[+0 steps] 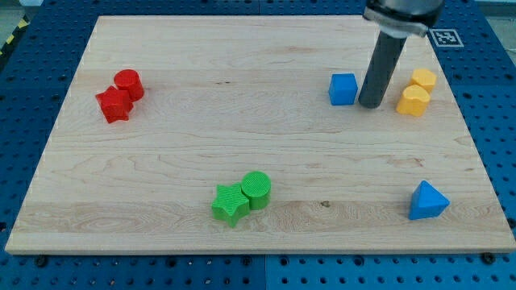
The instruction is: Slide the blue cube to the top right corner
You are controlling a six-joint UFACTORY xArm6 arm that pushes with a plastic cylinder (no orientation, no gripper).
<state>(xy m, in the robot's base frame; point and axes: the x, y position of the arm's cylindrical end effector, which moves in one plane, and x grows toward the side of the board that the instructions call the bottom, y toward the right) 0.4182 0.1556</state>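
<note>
The blue cube (343, 89) sits on the wooden board (201, 137) in its upper right part. My tip (370, 104) rests on the board just to the right of the cube, between it and the two yellow blocks (416, 91). The dark rod rises from the tip toward the view's top into a grey metal mount, which is cut off by the frame edge. Whether the rod touches the cube cannot be told.
A red cylinder (128, 83) and a red star (114, 105) sit at the left. A green star (230, 204) and a green cylinder (256, 189) sit at the bottom middle. A blue pyramid (426, 201) sits at the bottom right. A marker tag (444, 36) is at the top right corner.
</note>
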